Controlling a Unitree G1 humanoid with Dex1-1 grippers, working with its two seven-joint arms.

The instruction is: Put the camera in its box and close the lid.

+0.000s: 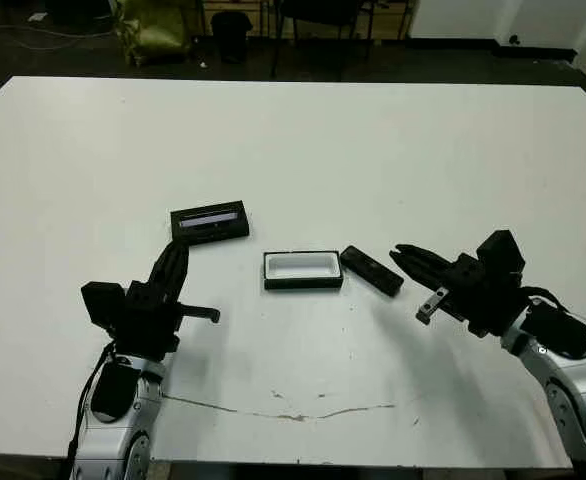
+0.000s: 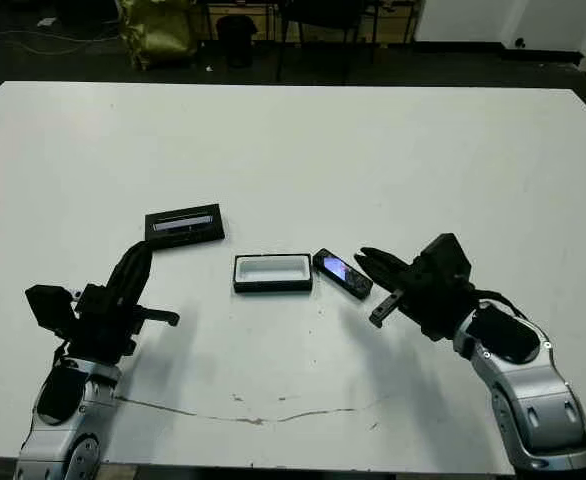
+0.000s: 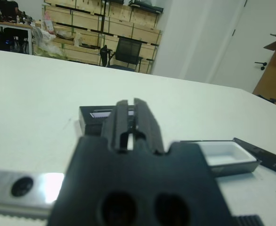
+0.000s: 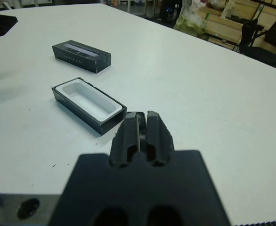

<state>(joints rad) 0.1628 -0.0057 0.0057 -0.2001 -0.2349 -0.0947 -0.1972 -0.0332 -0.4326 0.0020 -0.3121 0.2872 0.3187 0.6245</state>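
The box (image 1: 302, 269), a shallow black tray with a white lining, lies open near the table's middle. The camera (image 1: 371, 270), a slim black bar, rests at an angle just to its right. The lid (image 1: 210, 222), flat and black with a pale strip, lies to the box's left and slightly farther back. My left gripper (image 1: 176, 255) is shut and empty, its tip just short of the lid's near left corner. My right gripper (image 1: 408, 256) is also shut and empty, pointing at the camera's right end. In the right wrist view the box (image 4: 88, 99) and lid (image 4: 81, 55) show, while the camera is hidden.
The white table (image 1: 373, 150) stretches wide and bare behind the objects. A thin dark crack line (image 1: 273, 412) runs near its front edge. Beyond the far edge stand a yellow-green bag (image 1: 153, 30) and dark chairs (image 1: 318, 20).
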